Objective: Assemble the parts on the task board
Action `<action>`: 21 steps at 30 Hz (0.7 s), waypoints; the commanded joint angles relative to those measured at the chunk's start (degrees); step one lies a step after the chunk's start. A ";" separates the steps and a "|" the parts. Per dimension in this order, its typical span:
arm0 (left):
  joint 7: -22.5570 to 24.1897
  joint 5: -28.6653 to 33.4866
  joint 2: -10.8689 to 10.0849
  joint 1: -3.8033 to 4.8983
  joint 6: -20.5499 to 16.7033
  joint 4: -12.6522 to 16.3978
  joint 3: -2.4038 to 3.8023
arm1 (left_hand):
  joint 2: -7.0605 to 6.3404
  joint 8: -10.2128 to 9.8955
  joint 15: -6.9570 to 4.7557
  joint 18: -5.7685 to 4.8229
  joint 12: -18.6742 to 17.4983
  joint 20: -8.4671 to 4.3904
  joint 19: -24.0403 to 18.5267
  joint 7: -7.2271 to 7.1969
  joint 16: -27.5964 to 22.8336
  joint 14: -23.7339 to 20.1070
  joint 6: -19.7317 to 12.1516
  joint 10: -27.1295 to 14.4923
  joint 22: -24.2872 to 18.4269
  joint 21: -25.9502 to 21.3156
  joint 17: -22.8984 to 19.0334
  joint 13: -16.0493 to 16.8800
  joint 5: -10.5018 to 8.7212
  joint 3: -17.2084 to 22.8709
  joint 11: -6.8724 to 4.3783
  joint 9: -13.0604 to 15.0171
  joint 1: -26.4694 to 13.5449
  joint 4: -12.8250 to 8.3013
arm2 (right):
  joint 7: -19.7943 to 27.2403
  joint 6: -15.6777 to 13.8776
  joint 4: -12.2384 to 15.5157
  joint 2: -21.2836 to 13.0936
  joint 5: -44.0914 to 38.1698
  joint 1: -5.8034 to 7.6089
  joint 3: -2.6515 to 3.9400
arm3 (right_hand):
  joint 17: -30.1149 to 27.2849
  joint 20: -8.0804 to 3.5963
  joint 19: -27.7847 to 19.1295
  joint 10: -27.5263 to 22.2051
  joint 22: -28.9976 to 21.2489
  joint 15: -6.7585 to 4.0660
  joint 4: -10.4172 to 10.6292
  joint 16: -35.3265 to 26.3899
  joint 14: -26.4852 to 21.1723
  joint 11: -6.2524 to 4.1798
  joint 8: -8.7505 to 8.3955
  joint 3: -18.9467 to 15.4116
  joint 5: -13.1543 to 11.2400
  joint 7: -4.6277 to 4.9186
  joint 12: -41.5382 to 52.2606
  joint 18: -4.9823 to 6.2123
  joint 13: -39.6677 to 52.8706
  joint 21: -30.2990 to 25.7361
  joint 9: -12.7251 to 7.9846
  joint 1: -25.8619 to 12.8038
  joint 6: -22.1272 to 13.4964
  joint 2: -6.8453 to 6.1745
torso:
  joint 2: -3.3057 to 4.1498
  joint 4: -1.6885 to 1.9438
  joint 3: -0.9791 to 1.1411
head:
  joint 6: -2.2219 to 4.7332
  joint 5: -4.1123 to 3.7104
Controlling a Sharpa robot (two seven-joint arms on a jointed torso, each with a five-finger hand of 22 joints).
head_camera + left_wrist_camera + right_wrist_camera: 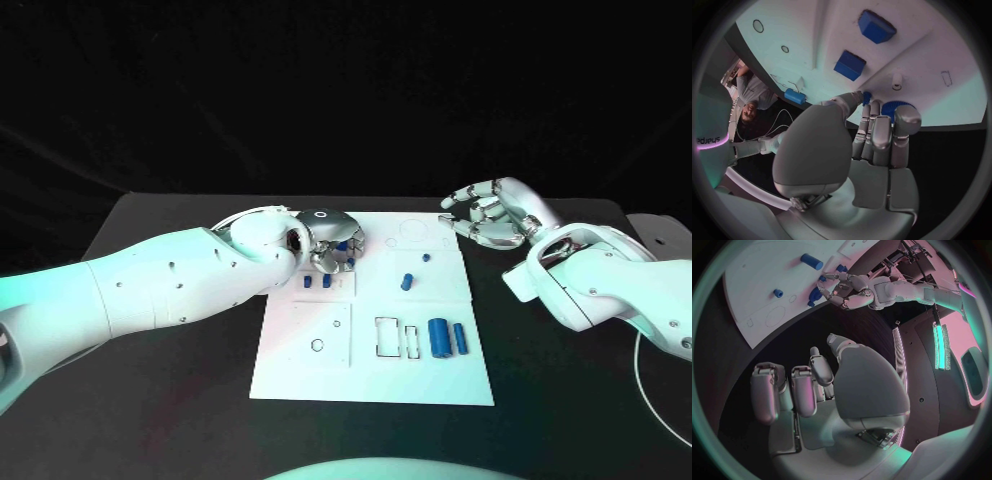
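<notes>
The left hand's fingers (879, 131) curl down together onto a blue part (891, 107) at the task board (433, 375)'s upper left corner in the head view, thumb tip touching it from the side; whether they truly grip it or only rest on it I cannot tell. The left hand (326, 240) covers most of that piece. The right hand (493, 215) hangs at the board's upper right corner with fingers loosely curled and apart, holding nothing.

To do this step well, I judge the left hand should close squarely round the part before lifting, keeping it upright and clear of the two small pieces (317, 283) just below.

The board holds a small peg (408, 279) at centre and two long blue cylinders (449, 339) standing side by side at lower right, beside outlined empty slots (391, 336)
</notes>
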 commanded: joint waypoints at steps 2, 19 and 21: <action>0.01 -0.46 0.30 -0.07 1.05 -0.13 0.02 | 0.39 -0.37 -0.07 -1.08 -0.32 -0.14 0.47 -0.05 0.32 0.30 0.35 0.62 0.20 0.32 -0.14 -0.20 -0.11 0.61 -0.17 -0.14 0.45 -0.04 | 0.47 0.12 0.11 0.06 -0.11 -0.04 0.00 | 6.50 -0.30 1.42 -0.44 9.37 -0.45 -0.02 -0.40 3.24 -0.02 0.18 0.22 0.29 -0.22 -0.29 0.87 -0.03 -0.22 0.01 0.20 -0.35 -0.19 | -0.05 0.00 0.05 | -0.08 -0.02; -1.59 -0.43 0.38 -0.13 4.20 -0.29 0.01 | 0.89 -0.72 -0.33 -1.39 -0.94 -0.37 1.15 -0.17 1.04 0.82 1.46 2.42 2.14 1.84 0.12 -0.99 -0.32 1.98 -0.48 -0.78 0.80 -1.26 | 0.29 0.20 0.14 0.01 -0.13 -0.04 0.00 | 6.55 -0.33 1.51 -0.18 9.43 -0.48 0.06 -0.40 3.28 -0.06 0.37 0.29 0.35 -0.27 -0.04 0.83 0.13 -0.14 0.06 0.11 -0.17 -0.13 | -0.07 0.05 0.03 | -0.34 -0.13; -1.73 -0.43 0.39 -0.13 4.52 -0.28 0.01 | 1.14 -0.73 -0.35 -1.44 -1.02 -0.39 1.25 -0.16 1.17 0.91 1.73 2.74 2.43 2.08 0.16 -1.09 -0.35 2.24 -0.50 -0.86 0.82 -1.46 | 0.29 0.21 0.14 0.02 -0.13 -0.04 0.00 | 6.55 -0.33 1.51 -0.18 9.43 -0.48 0.06 -0.40 3.28 -0.06 0.37 0.29 0.35 -0.27 -0.04 0.83 0.13 -0.14 0.06 0.11 -0.17 -0.13 | -0.06 0.09 0.04 | -0.35 -0.18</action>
